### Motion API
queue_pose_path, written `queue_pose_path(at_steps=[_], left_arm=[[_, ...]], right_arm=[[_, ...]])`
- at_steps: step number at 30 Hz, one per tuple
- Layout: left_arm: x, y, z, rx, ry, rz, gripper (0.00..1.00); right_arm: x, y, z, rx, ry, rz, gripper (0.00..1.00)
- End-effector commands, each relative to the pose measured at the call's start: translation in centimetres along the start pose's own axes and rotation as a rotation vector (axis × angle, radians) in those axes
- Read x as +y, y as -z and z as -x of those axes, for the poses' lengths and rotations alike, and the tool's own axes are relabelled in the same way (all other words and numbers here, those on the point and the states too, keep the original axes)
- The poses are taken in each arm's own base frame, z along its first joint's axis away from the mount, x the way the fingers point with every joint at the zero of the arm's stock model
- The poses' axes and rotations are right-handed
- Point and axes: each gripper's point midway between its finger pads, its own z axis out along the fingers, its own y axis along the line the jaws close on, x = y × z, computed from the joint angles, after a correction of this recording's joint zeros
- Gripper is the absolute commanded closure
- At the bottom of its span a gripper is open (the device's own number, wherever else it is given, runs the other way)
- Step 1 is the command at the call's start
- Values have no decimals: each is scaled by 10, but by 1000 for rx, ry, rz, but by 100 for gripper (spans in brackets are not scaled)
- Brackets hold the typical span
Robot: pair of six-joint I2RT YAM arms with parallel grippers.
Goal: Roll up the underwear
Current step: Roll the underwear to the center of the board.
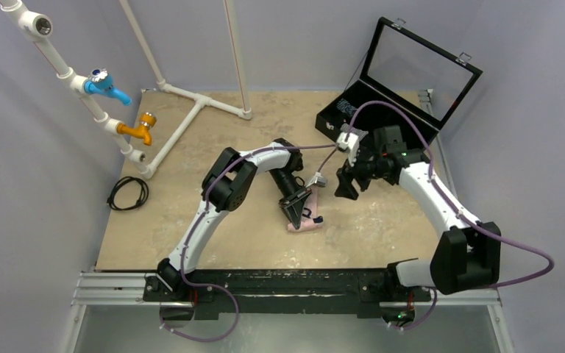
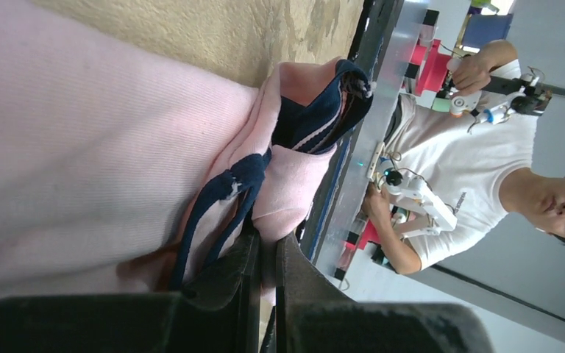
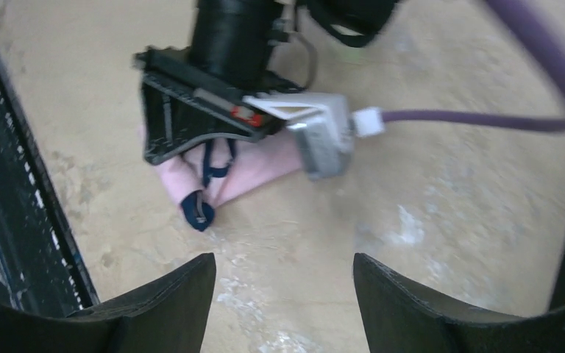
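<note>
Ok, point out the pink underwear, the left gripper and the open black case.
pink underwear (image 1: 307, 223): top view, on the bare pink fabric.
left gripper (image 2: 268, 250): left wrist view, midway between its closed fingertips.
open black case (image 1: 332, 119): top view, on the left end of its base.

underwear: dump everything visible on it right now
The underwear is pale pink, finely ribbed knit fabric with dark navy edge trim. It lies bunched and folded over itself on the table, front of centre, neither flat nor a tidy roll. One navy-trimmed corner points toward the near rail. The left claw is shut on it from above, fabric and a loop of trim at its fingertips. The right claw hangs open, clear of it.
</note>
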Motion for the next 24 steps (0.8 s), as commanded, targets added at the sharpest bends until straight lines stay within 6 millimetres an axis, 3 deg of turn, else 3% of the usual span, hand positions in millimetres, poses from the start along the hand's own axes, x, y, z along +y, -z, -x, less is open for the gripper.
queue_pose_path(at_steps=[1, 8, 15, 24], left_arm=[[31, 2, -2, 38, -40, 71, 100], [34, 2, -1, 49, 4, 43, 100], [34, 9, 3, 35, 71, -7, 100], [35, 9, 2, 39, 81, -11, 100]], right_arm=[[26, -19, 5, 43, 200, -10, 32], [66, -52, -1, 121, 371, 31, 31], [94, -86, -25, 202, 554, 32, 32], [98, -112, -31, 219, 674, -23, 33]])
